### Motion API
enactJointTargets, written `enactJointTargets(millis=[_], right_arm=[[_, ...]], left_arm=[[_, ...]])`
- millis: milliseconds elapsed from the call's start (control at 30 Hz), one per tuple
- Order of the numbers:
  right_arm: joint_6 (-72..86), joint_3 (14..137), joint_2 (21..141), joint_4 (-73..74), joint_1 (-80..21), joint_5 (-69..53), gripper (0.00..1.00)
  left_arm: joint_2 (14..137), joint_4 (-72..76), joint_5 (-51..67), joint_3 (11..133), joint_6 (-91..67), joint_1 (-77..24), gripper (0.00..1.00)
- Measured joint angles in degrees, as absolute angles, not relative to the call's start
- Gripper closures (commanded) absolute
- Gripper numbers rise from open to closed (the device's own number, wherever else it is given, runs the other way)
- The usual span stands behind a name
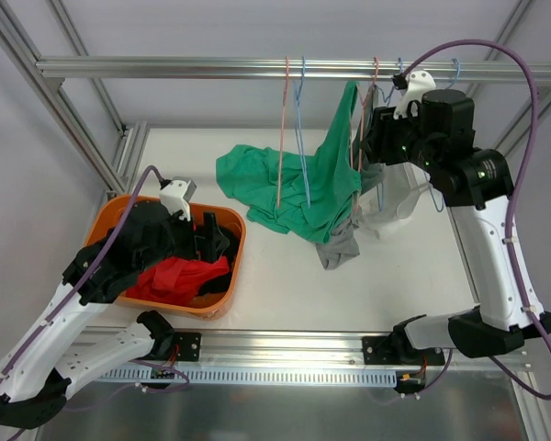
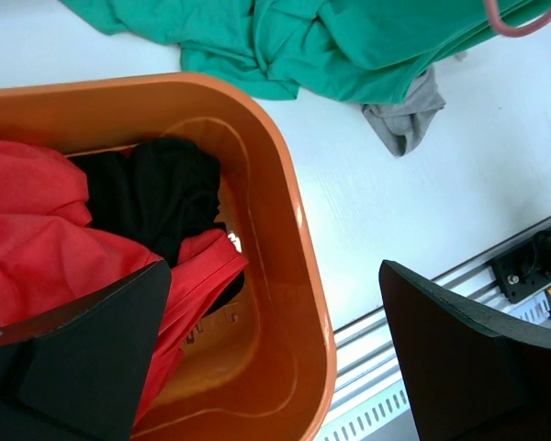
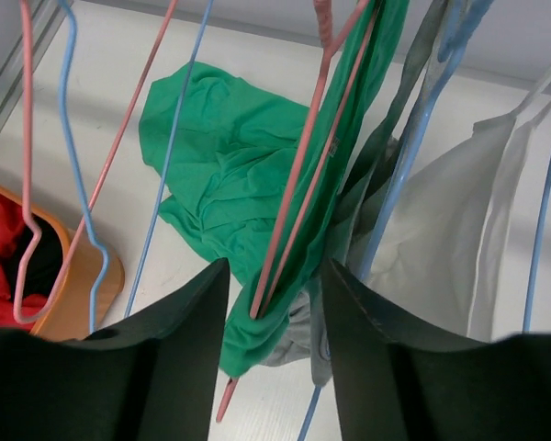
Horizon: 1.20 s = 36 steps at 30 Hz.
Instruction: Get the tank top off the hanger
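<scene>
A green tank top (image 1: 303, 184) hangs from a pink hanger (image 1: 358, 129) on the top rail, and most of its cloth lies spread on the white table. In the right wrist view the green tank top (image 3: 230, 156) drapes along the pink hanger (image 3: 298, 211). My right gripper (image 3: 274, 276) is up at the hanger with a finger on each side of cloth and wire, no gap showing on either side. From above, the right gripper (image 1: 367, 138) sits against the hanging green strip. My left gripper (image 2: 275, 276) hangs wide open over the orange basket (image 2: 294, 211), holding nothing.
The orange basket (image 1: 234, 266) at the left holds red (image 1: 179, 276) and black clothes. An empty pink hanger (image 1: 282, 138) and a blue one (image 1: 301, 129) hang from the rail (image 1: 211, 67). A grey garment (image 1: 340, 248) and a white one (image 1: 395, 202) hang beside the tank top.
</scene>
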<state>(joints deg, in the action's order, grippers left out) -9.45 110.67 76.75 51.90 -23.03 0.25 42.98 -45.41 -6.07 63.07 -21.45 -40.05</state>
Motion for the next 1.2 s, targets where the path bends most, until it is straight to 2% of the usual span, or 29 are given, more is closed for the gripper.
enactJointTargets(millis=[233,367,433,533,633,1200], right_arm=[[-9.02,111.59,83.20,49.41,-23.38,3.79,0.61],[-8.54,111.96,86.04,48.64,-23.53,5.19,0.76],[-8.03,111.94,86.70,48.49,-23.66,5.63,0.79],[-7.01,111.66,86.70,47.75,-23.90,6.55,0.92],[-5.74,110.45,86.08,46.24,-24.03,7.22,0.99],[-1.02,110.10,79.24,43.70,-24.12,4.75,1.00]], left_arm=[[41.04,-43.62,-4.19,63.07,-21.45,-40.05,0.01],[40.40,-43.38,-3.60,63.07,-21.45,-40.05,0.01],[40.40,-43.24,-3.49,63.07,-21.45,-40.05,0.01],[40.47,-43.13,-3.44,63.07,-21.45,-40.05,0.01],[40.49,-43.13,-3.42,63.07,-21.45,-40.05,0.01],[39.90,-43.09,-1.89,63.42,-21.43,-40.05,0.01]])
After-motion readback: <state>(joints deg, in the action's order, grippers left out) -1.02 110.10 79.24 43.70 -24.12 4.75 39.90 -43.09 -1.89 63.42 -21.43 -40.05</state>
